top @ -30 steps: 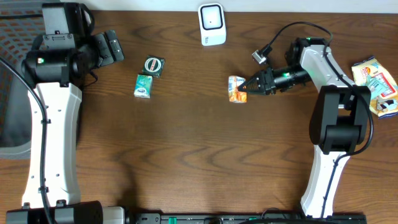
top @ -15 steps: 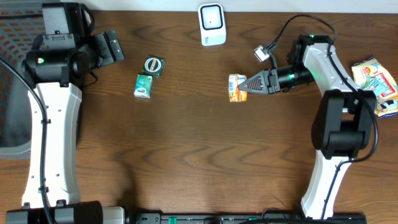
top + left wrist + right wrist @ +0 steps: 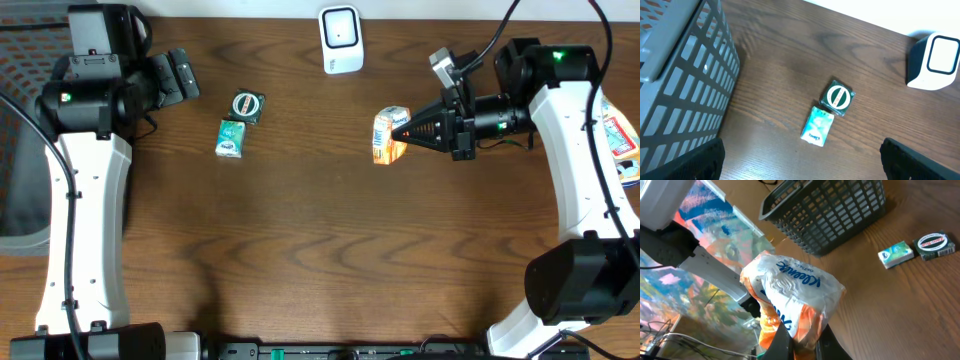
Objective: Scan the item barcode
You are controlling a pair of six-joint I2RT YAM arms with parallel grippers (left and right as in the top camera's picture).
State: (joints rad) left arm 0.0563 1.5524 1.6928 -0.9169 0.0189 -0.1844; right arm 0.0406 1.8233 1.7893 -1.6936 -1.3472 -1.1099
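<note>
tissue pack (image 3: 383,146), crinkled glossy plastic, pinched by right gripper (image 3: 402,128).

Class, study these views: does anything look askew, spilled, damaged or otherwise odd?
Only the soft orange-and-white tissue packet: the right claw pinches one end, so its wrapper looks crumpled in the wrist view. Nothing is spilled; the small green packet lies flat, intact.

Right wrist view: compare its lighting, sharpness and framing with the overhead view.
Right wrist view: tilted; the tissue pack looms large, its glossy wrapper showing a pale sheen, lettering readable; the basket behind is sharp too. Overhead view: level, evenly lit, sharp throughout, only soft shadows.
</note>
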